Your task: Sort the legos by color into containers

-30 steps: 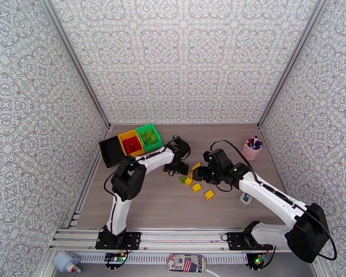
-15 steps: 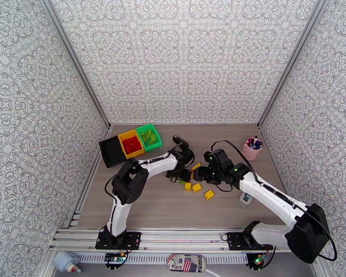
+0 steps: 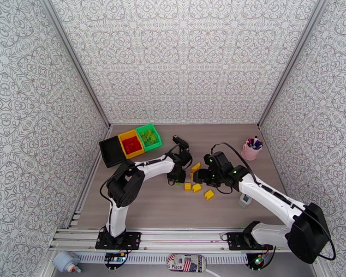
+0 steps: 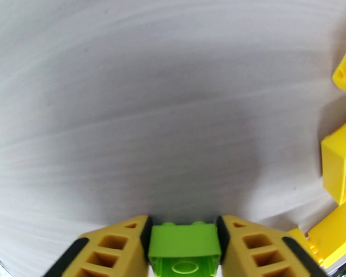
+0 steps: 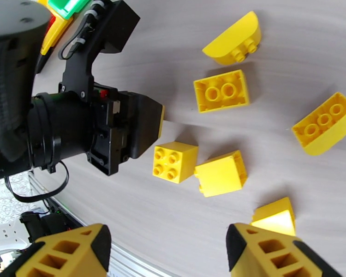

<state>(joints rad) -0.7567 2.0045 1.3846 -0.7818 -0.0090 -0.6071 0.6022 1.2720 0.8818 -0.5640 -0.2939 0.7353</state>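
Note:
My left gripper (image 4: 183, 223) is down at the table and shut on a lime green lego (image 4: 184, 243), which sits squarely between its yellow fingers. From above, that gripper (image 3: 176, 179) stands just left of a cluster of several yellow legos (image 3: 197, 187). My right gripper (image 5: 168, 255) hovers open over the same yellow bricks (image 5: 174, 161), nothing between its fingers; seen from above it (image 3: 200, 174) is at the cluster's right. The containers stand in a row at the far left: black (image 3: 109, 152), yellow (image 3: 125, 135) holding red legos, green (image 3: 158, 135) holding green legos.
A pink cup of pens (image 3: 251, 149) stands at the far right of the table. A small white object (image 3: 245, 199) lies near my right arm. Patterned walls close in the table on three sides.
My left gripper moved down and right onto the green lego and closed on it. My right arm stayed almost still.

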